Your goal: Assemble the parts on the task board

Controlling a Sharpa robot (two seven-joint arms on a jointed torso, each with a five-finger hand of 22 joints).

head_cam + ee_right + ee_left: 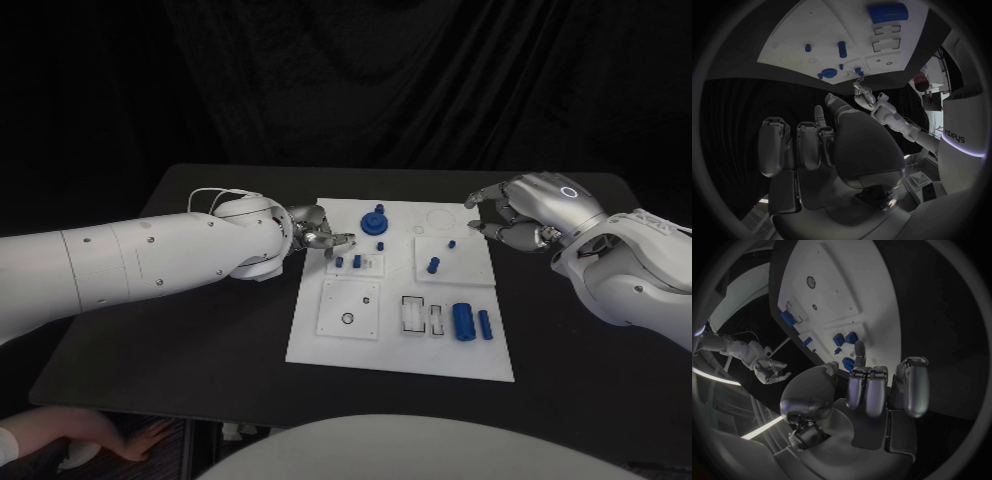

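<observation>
The flat white rectangular task board (389,355) is lying on the table between the two hands. Small blue plastic parts are sitting on it: a round knobbed piece (375,222) just beside the left hand (320,236), two upright cylinders (470,321) nearer the robot.

You have open black tabletop (173,340) on both sides of the white rectangular task board (397,345) and along its near edge. The left robot hand (320,238) hangs over the board's far left edge, close beside the round blue knobbed part (375,222). The right robot hand (522,212) hovers off the far right corner, apart from everything. Short blue pegs (433,265) stand mid-board, and the large blue cylinder (463,321) lies near the right edge.
</observation>
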